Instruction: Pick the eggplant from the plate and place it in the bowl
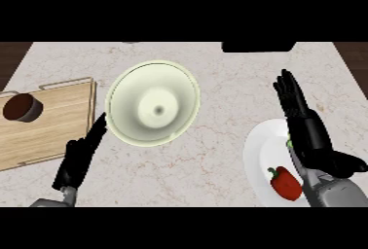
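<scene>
Head view: red pepper (286, 184) on plate (259, 150) lower right; right robot hand (310, 136) spread over plate; bowl (179, 92) centre

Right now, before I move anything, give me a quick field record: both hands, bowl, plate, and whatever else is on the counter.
left hand: open, beside the bowl's lower left, holds nothing
right hand: open, fingers straight, over the plate
bowl: centre of counter, nothing seen inside
plate: right side, holds a red pepper
eggplant: on the plate, mostly hidden by the right hand
cutting board: far left, carries a dark cup
</scene>
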Controlling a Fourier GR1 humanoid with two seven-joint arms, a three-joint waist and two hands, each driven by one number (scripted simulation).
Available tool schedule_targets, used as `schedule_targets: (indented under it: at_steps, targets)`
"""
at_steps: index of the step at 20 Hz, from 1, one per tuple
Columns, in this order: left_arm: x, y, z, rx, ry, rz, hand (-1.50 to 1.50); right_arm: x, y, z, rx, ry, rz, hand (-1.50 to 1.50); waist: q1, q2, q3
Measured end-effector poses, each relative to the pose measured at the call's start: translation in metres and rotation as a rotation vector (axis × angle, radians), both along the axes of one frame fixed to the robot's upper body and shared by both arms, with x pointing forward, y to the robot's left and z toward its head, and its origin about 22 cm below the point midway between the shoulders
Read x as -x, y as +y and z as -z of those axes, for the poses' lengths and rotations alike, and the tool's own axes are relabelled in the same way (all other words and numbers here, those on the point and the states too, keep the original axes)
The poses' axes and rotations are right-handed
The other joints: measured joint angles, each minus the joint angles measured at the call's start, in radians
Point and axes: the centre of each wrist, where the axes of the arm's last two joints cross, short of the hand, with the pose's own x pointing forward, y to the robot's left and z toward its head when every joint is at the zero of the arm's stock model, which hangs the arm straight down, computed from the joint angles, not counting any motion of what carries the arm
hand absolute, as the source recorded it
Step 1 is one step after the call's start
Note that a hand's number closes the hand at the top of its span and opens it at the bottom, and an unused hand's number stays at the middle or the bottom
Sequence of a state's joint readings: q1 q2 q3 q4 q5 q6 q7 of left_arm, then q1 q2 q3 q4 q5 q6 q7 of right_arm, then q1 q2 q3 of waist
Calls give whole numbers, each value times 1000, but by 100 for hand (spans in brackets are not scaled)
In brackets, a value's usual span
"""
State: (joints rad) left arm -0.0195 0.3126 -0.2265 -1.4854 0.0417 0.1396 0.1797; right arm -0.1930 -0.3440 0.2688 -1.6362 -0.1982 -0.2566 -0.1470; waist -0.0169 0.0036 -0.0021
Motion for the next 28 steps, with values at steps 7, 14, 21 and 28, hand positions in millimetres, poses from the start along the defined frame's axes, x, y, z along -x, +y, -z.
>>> schedule_targets:
  at_steps: [7,14,21,28]
  targets:
    - [-32,1,-56,51,-309,-21,0,9,41,24,-18,391,-437,-150,99,7,0]
    - [-47,44,-90,126,-469,-137,0,0,-6,-6,236,546,-585,-150,36,-2,0]
    - [-53,61,-91,146,-496,-149,0,-34,-39,-82,494,528,-686,-150,31,-1,1]
    - [-58,65,-96,163,-514,-127,0,-73,-62,-143,824,621,-726,-150,55,5,0]
